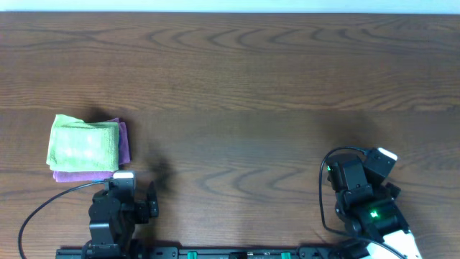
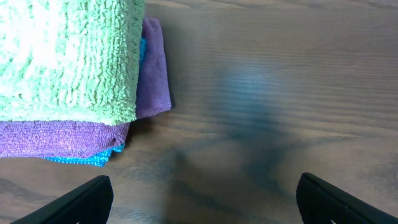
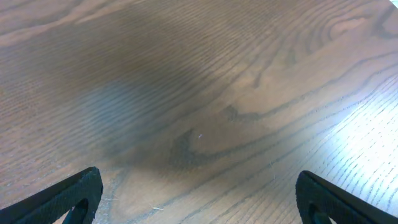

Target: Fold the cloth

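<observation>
A green cloth (image 1: 83,142) lies folded into a thick, roughly square pad on the left side of the wooden worktop (image 1: 251,72), topping a small stack. Under it sits a purple cloth (image 1: 123,144), also folded, its edges showing past the green one along the right and near sides. In the left wrist view a thin blue strip (image 2: 93,158) shows at the bottom of the stack and again between the green and purple layers. It may be a third cloth, but too little of it is exposed to say. The left end effector (image 2: 202,202) is released. Its two dark fingers (image 2: 74,202) stand wide apart at the lower corners of that view with only bare wood between them, and it sits just on the near side of the stack, touching none of the cloths. The right end effector (image 3: 199,199) is also released, its fingers (image 3: 62,199) spread over bare wood grain with nothing held. In the overhead view it sits near the right front of the worktop, well apart from the stack. Both arms are drawn in close to the front edge.
</observation>
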